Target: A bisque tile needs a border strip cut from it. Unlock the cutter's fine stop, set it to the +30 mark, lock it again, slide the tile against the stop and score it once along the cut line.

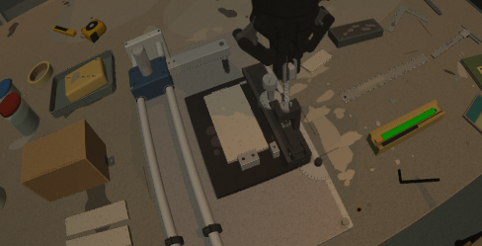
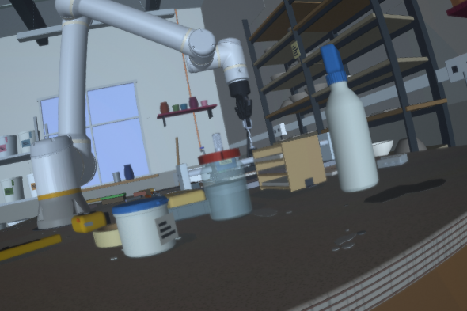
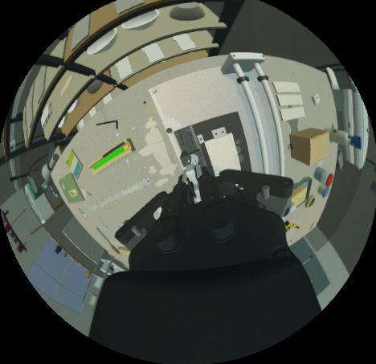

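My gripper (image 1: 286, 76) hangs over the tile cutter's fine stop. The stop's upright threaded screw (image 1: 285, 94) is gripped in its closed fingers. The screw rises from the black stop rail (image 1: 281, 118) on the right side of the cutter's dark bed. A round grey knob (image 1: 269, 81) stands just left of the screw. The pale bisque tile (image 1: 235, 120) lies flat on the bed, left of the rail. The blue scoring carriage (image 1: 149, 76) sits at the far end of the two white guide rails (image 1: 170, 158). In the wrist camera the screw shows between my gripper's fingers.
A cardboard box (image 1: 64, 159) stands left of the rails. A tray with a yellow sponge (image 1: 84, 80) lies beyond it. A wooden tray holding a green stick (image 1: 406, 126) and a steel ruler (image 1: 382, 78) lie to the right. Spare tile strips (image 1: 97, 222) lie at the near left.
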